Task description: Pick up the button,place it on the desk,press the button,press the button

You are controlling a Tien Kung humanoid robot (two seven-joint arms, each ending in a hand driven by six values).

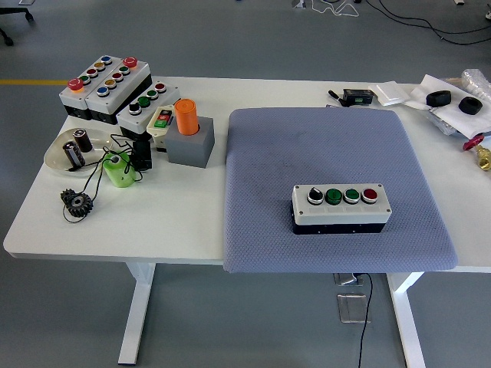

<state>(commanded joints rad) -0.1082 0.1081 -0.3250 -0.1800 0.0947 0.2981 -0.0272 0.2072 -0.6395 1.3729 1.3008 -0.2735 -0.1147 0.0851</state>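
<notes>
Grey-topped, the button box [341, 208] with its black knob, two green buttons and a red one lies flat on the blue-grey mat [330, 153] toward the white worktop [176, 230]'s near edge, right of centre. More button boxes [115, 88], an orange cylinder [186, 116] and a black gear [77, 202] crowd the far-left corner. Neither robot hand is in view.

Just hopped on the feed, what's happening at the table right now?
Nothing is being handled: neither robot hand is in view, and no person is at the table. A four-button control box sits on the blue-grey mat toward its near edge, its controls facing up. Three more button boxes and other small parts stand at the far left of the white table.
</notes>
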